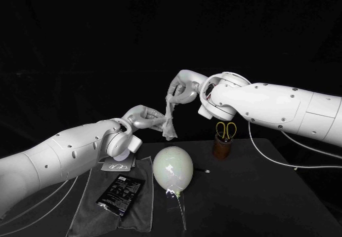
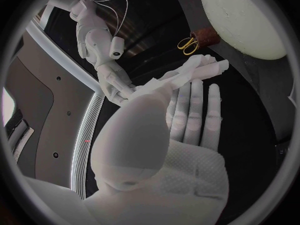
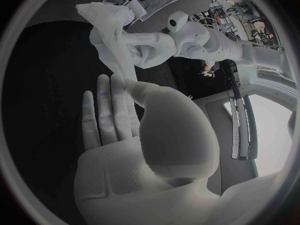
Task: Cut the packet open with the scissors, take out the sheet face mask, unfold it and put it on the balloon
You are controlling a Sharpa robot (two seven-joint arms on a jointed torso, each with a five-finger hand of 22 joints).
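A white sheet face mask (image 1: 169,117) hangs in the air, still partly folded, between my two hands. My right hand (image 1: 184,89) pinches its top end and my left hand (image 1: 146,118) holds it lower down. The mask (image 2: 190,74) lies across my left fingers (image 2: 190,112), with the right hand (image 2: 115,85) beyond it. In the right wrist view the mask (image 3: 105,32) runs from my right hand (image 3: 119,115) to the left hand (image 3: 150,50). The pale balloon (image 1: 173,169) lies on the table below. The black packet (image 1: 121,194) lies on a grey cloth (image 1: 139,217).
Yellow-handled scissors (image 1: 226,130) stand in a brown holder (image 1: 222,147) behind the balloon, to its right. A grey card with white lettering lies at the cloth's far end. A white cable (image 1: 285,153) trails over the table's right side.
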